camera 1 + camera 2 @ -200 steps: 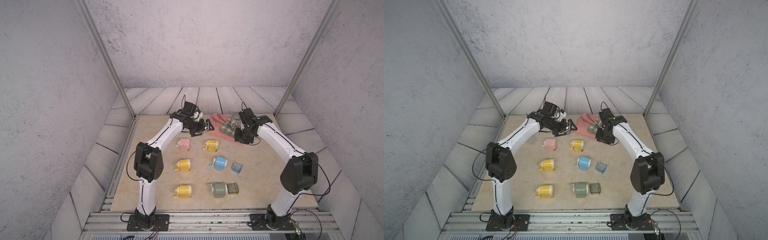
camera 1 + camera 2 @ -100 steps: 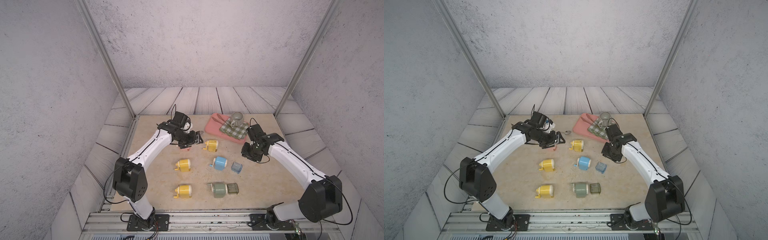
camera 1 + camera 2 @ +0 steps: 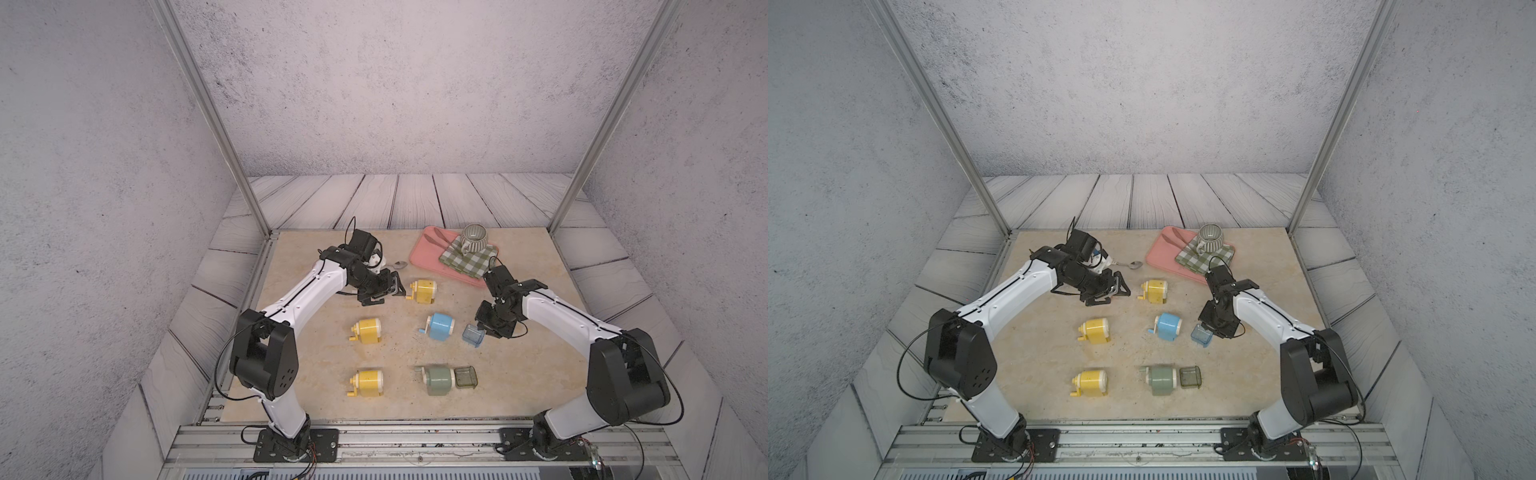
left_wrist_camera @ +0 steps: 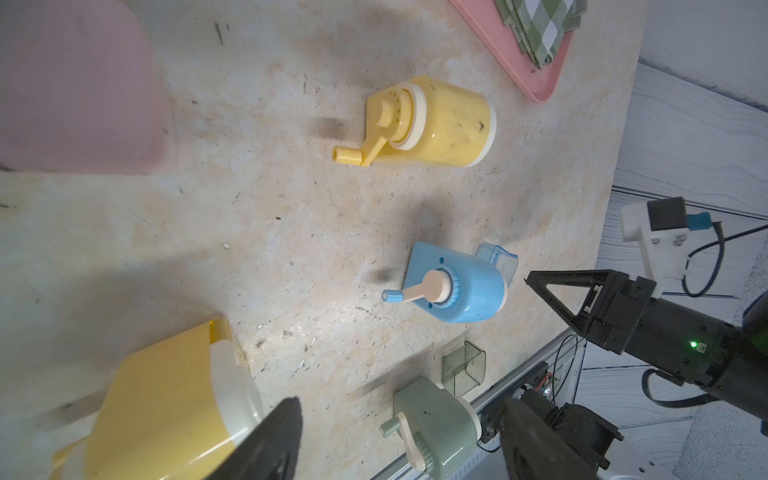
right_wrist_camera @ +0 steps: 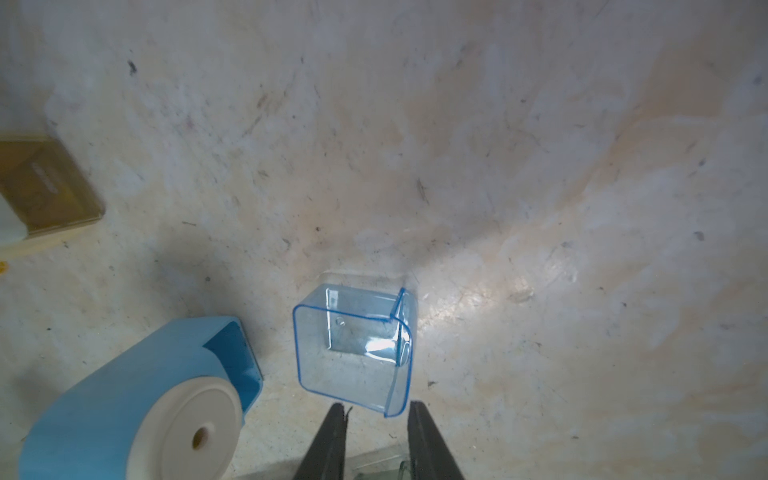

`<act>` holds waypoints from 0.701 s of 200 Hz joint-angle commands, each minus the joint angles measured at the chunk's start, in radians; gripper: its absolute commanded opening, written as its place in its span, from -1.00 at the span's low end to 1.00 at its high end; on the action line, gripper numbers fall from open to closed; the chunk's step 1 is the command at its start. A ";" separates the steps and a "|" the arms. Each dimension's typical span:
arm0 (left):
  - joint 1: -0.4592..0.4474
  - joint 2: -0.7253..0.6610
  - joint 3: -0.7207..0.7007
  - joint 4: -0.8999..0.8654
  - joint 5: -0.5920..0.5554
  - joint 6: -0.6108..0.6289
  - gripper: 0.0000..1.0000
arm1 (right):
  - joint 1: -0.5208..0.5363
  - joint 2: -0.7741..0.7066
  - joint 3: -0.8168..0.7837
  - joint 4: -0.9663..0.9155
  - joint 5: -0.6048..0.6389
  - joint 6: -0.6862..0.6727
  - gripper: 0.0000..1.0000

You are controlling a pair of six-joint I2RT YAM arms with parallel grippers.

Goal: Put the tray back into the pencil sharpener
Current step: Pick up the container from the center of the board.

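Tray (image 5: 353, 345), clear blue plastic, lies on the table (image 5: 540, 166) just beside the blue pencil sharpener (image 5: 137, 399). In both top views it sits at the sharpener's 3 o'clock end, apart from it and skewed a little against the dark slot. The right gripper (image 5: 377, 406) hangs at the tray's outer end wall, jaws narrowly parted and clamping nothing yet. A good grasp takes that wall squarely and deep enough not to slip on the slick plastic. The tray then needs turning until its sides run parallel to the slot, then a level slide toward 9 o'clock. The light sharpener may skid when pushed. The left gripper (image 4: 399, 405), spread wide and empty, sits off at 10 o'clock, too far to brace it.
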 commanded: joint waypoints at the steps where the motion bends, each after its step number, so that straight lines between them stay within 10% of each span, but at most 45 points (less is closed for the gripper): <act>1: 0.003 0.019 0.035 -0.025 0.030 0.030 0.56 | 0.002 0.026 -0.008 0.002 -0.001 0.024 -0.42; 140: 0.003 0.071 0.041 0.020 0.081 0.028 0.50 | 0.006 0.082 -0.037 -0.011 0.001 0.017 -0.51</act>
